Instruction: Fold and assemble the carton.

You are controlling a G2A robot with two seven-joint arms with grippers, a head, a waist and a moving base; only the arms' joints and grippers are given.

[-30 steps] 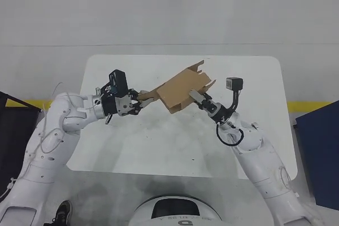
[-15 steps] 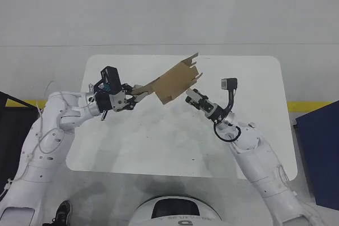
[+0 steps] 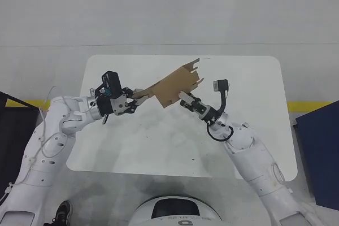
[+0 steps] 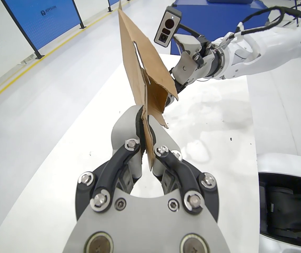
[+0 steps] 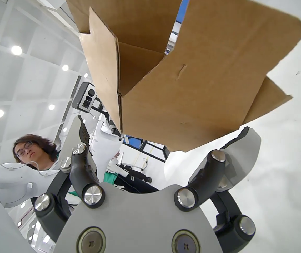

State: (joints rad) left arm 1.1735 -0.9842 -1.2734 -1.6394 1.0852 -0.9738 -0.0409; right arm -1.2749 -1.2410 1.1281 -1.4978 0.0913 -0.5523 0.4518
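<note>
Plain brown carton [image 3: 172,87] pinched in left gripper [image 4: 143,125], right gripper [image 5: 163,135] spread beneath; perhaps touching

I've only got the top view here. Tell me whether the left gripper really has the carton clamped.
Observer: Yes. The left wrist view shows the left gripper shut on the edge of one flap of the carton, which it holds clear above the table.
Operator: Now check the right gripper for me.
Observer: The right wrist view shows the right gripper open. Its fingers are spread either side of the carton's lower edge and are not pinching it.
</note>
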